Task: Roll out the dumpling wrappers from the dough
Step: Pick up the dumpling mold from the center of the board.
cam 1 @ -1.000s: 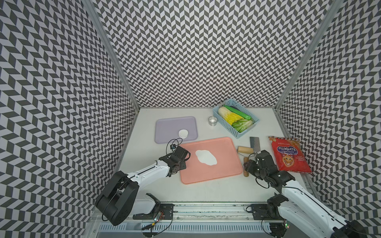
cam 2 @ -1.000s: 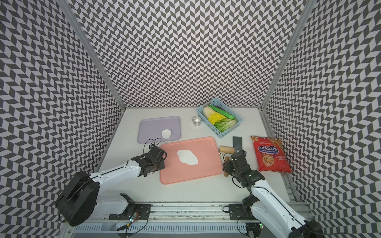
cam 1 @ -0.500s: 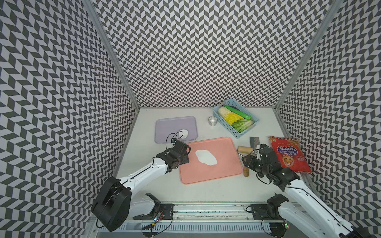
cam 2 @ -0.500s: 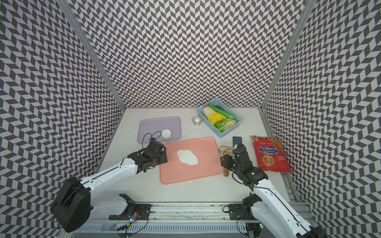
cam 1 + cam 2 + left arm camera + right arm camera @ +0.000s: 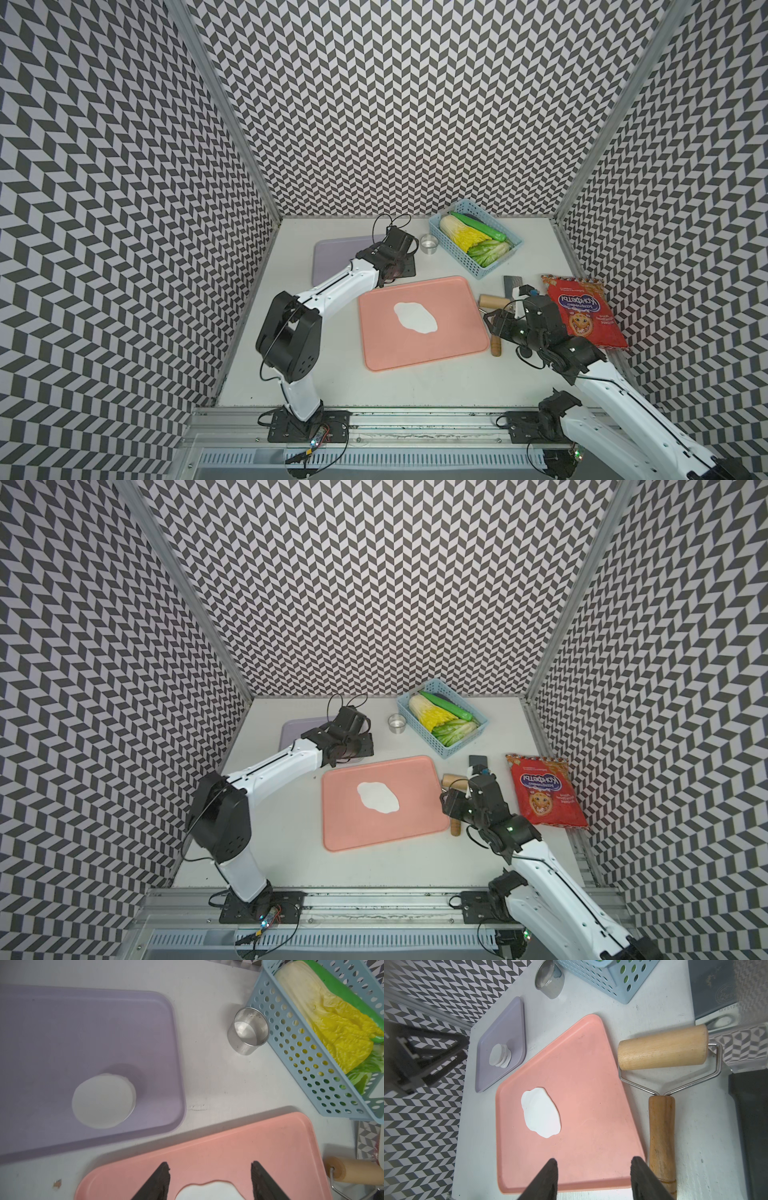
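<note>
both spread and empty, left gripper [image 5: 209,1167] and right gripper [image 5: 593,1161]; cutting stage, next fetching far ring cutter [image 5: 248,1031] for dough [image 5: 539,1112].

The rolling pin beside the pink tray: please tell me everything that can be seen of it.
The rolling pin is a hand roller: a pale wooden barrel, a bent wire yoke and a darker wooden handle, set crosswise to the barrel. It lies flat on the white table, close beside the pink tray; contact with its rim is unclear. The right gripper is open beside the handle, not holding it.
</note>
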`<move>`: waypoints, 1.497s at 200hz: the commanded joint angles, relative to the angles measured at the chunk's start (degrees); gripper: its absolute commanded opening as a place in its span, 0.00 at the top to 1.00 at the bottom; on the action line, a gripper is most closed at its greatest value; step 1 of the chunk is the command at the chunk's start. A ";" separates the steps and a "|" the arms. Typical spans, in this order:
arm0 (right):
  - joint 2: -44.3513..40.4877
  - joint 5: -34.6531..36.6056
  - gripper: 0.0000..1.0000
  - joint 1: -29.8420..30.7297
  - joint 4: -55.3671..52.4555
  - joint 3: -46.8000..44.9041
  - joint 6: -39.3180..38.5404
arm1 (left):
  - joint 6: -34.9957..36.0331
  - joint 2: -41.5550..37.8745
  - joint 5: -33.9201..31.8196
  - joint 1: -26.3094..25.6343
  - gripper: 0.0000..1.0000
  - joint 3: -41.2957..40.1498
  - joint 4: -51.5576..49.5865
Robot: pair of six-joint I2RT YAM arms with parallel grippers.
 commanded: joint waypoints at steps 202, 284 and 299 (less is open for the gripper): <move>-5.08 1.33 0.44 0.63 -0.31 -2.27 0.62 | -0.07 37.06 8.49 5.23 0.42 39.28 4.17; -4.41 2.37 0.45 0.68 -0.50 -2.28 1.13 | 0.22 44.08 7.88 5.36 0.54 48.07 -0.13; -4.50 2.48 0.45 0.67 -0.36 -2.32 1.21 | 0.34 44.21 7.73 5.54 0.59 48.03 -0.39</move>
